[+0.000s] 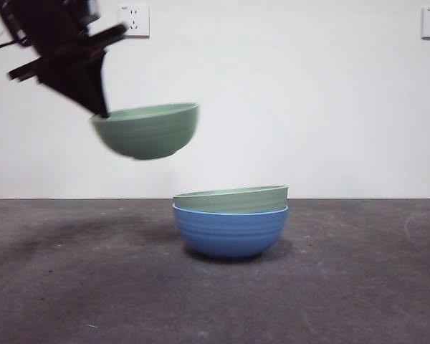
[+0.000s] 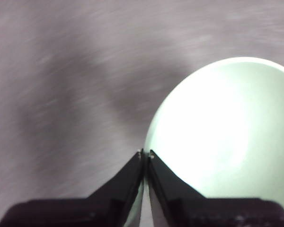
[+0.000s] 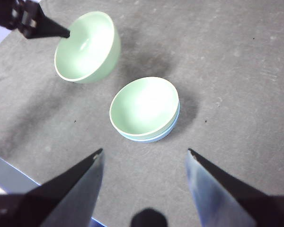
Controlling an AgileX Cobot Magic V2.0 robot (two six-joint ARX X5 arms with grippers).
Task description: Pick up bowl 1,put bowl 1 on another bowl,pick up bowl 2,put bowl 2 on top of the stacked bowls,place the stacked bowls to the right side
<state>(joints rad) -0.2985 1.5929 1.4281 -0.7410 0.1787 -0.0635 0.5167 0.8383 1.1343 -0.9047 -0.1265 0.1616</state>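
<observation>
The left hand [image 1: 100, 109] comes in from the upper corner of the front view, dark and slanted downward, its two jaws pinched together on the rim of a green bowl [image 1: 147, 130]. That bowl hangs in the air, clear of the table, tipped slightly, up and off to the side of the stack. In the left wrist view the jaws of the left hand [image 2: 145, 153] meet on the pale rim with the bowl's [image 2: 227, 137] bright inside beyond them. The right hand [image 3: 144, 153] waits high above the table with its jaws wide apart and nothing between them; it looks down on both bowls.

The lifted bowl [image 3: 87, 47] is sage green with faint ribs on its side. A second green bowl [image 1: 233, 198] sits nested in the blue bowl [image 1: 231, 231], only its upper band and rim showing above the blue rim. The blue bowl is ribbed too and stands upright near the middle of the table [image 1: 57, 287].

The table is dark grey and scuffed. Behind it is a plain white wall with a socket [image 1: 134, 20] near each upper corner.
</observation>
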